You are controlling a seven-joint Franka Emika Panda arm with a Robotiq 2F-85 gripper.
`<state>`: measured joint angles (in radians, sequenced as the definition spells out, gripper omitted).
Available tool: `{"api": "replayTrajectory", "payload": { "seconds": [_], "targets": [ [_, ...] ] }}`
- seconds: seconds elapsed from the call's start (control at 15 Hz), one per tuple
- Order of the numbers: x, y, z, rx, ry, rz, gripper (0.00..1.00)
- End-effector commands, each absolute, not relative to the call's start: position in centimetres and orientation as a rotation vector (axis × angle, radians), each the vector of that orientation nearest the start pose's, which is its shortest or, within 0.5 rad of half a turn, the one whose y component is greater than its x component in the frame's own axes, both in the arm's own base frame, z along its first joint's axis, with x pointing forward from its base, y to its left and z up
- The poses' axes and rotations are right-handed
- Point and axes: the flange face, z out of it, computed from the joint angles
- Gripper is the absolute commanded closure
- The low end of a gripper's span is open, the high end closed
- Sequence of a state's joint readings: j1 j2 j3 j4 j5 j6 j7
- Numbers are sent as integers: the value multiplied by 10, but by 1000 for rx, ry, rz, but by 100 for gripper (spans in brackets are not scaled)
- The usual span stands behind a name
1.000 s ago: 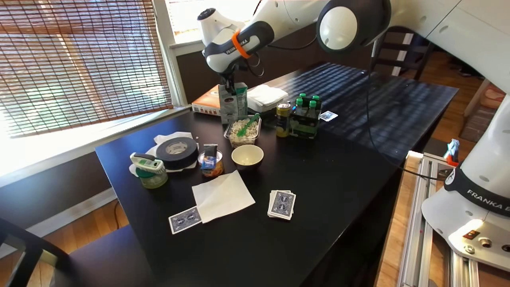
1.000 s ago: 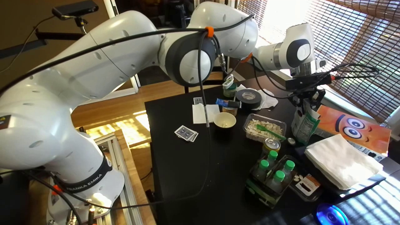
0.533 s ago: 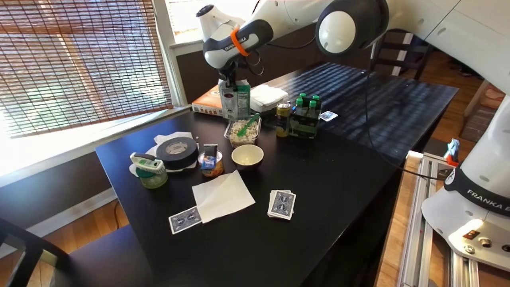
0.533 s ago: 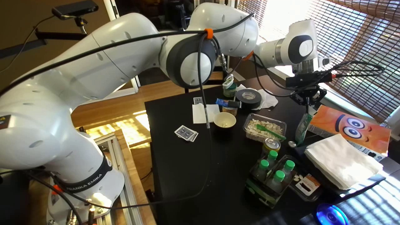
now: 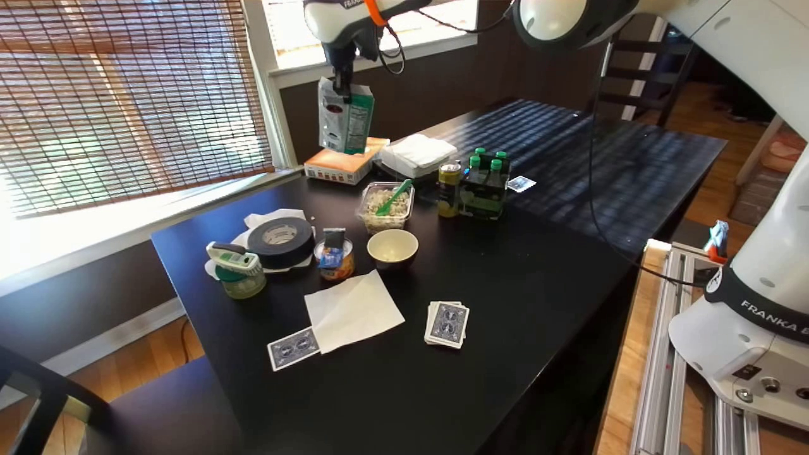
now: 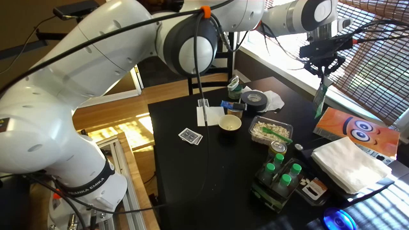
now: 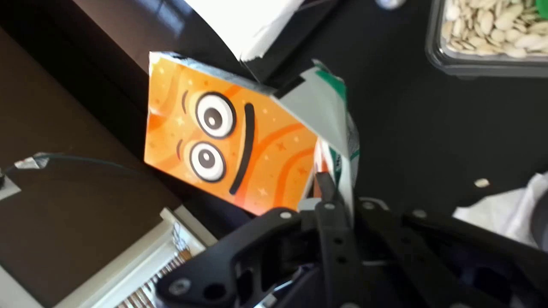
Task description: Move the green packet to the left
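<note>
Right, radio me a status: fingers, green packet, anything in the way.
Fingers shut on the green packet at its top. Hanging above the black table. Orange box lower and close by; clearance can't be judged.

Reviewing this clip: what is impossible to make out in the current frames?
Green packet: fine print too small in an exterior view, where the gripper covers part of its top.
Seed tub: cut off by the wrist view's top and right edges.
Single playing card: one end hidden by the white paper in an exterior view.
</note>
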<state>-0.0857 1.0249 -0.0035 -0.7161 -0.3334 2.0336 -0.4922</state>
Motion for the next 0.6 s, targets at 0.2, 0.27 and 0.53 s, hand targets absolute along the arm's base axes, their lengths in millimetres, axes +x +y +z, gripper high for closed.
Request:
{"api": "replayTrajectory", "payload": {
  "seconds": [0.2, 0.27, 0.53],
  "targets": [
    [807, -3, 427, -3058, -1331, -424, 99],
    [805, 6, 429, -3016, -1418, -423, 99],
    [811, 11, 424, -3048, -1383, -451, 97]
  ]
}}
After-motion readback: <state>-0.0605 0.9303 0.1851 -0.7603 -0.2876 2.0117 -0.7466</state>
